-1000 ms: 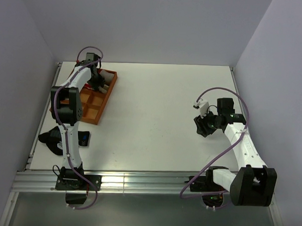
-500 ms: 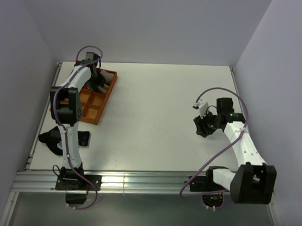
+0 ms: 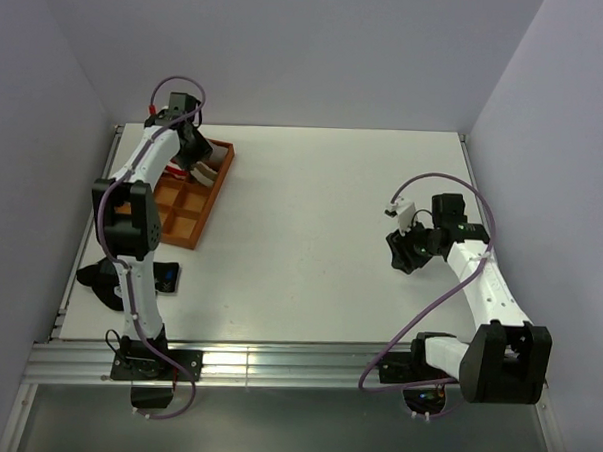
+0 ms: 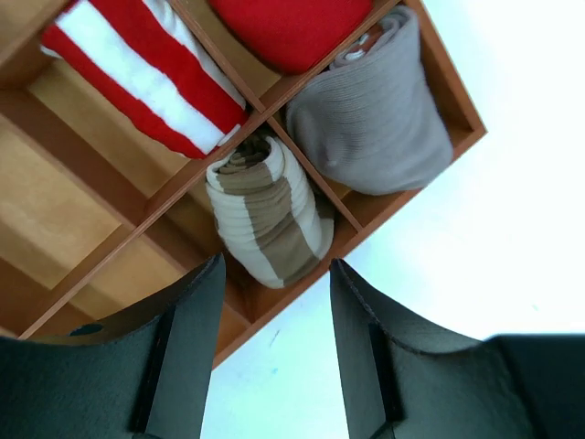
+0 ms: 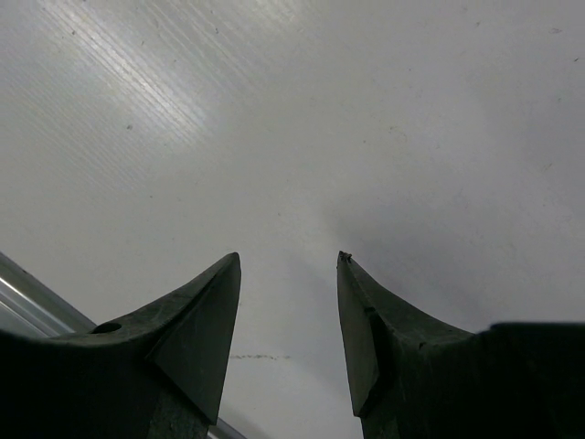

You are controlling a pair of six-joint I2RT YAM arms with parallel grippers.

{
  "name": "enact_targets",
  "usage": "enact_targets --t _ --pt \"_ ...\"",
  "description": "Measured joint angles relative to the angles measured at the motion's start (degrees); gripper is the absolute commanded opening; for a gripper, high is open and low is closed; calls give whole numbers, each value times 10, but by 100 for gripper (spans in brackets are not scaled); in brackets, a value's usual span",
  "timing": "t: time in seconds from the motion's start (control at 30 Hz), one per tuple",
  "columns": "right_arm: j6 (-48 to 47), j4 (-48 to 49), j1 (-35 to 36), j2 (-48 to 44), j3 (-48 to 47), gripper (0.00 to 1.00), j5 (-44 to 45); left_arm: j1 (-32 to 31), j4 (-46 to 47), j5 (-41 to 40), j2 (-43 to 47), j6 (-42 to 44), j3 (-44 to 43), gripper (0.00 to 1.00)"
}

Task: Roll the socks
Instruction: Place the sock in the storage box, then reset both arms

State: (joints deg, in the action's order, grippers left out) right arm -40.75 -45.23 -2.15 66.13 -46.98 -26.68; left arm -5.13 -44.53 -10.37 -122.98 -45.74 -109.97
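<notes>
A rolled brown-and-cream striped sock (image 4: 270,215) lies in a compartment of the orange wooden tray (image 4: 55,201). A rolled red-and-white striped sock (image 4: 137,73) fills the compartment beside it. My left gripper (image 4: 277,263) hangs open just above the tray's edge, its fingers apart and holding nothing. In the top view the left gripper (image 3: 192,146) is over the far end of the tray (image 3: 215,197). My right gripper (image 3: 400,252) is open over bare table at the right, and the right wrist view shows nothing between its jaws (image 5: 288,258).
The tray also holds a grey roll (image 4: 375,110) and a red roll (image 4: 292,27). A black lump (image 3: 104,277) with a blue spot lies near the left arm's base. White table (image 3: 312,216) spreads between the arms.
My left gripper has opened and risen toward the tray's far end, leaving the brown-and-cream roll in its compartment. The right arm has hardly moved.
</notes>
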Motion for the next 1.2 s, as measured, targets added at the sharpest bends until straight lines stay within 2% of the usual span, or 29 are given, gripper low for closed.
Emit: enact_targets --t 0.17,0.3,0.57,0.63,0.8,0.93,1.2 --pt "9 2 0 0 -8 56 -7 -4 3 -2 55 14 18 56" --pt "21 2 0 -1 -19 56 -19 -39 27 -7 165 29 82 57" --pt "52 1 0 -32 -56 62 -63 -226 178 6 418 47 307 57" --pt "60 1 0 -42 -65 63 -76 -261 210 10 456 47 360 56" --pt "80 3 0 -52 -87 64 -109 -331 304 22 516 47 490 57" --pt "93 8 0 -55 -90 66 -125 -354 353 36 547 46 567 57" --pt "94 10 0 -54 -90 69 -140 -356 384 39 548 46 573 57"
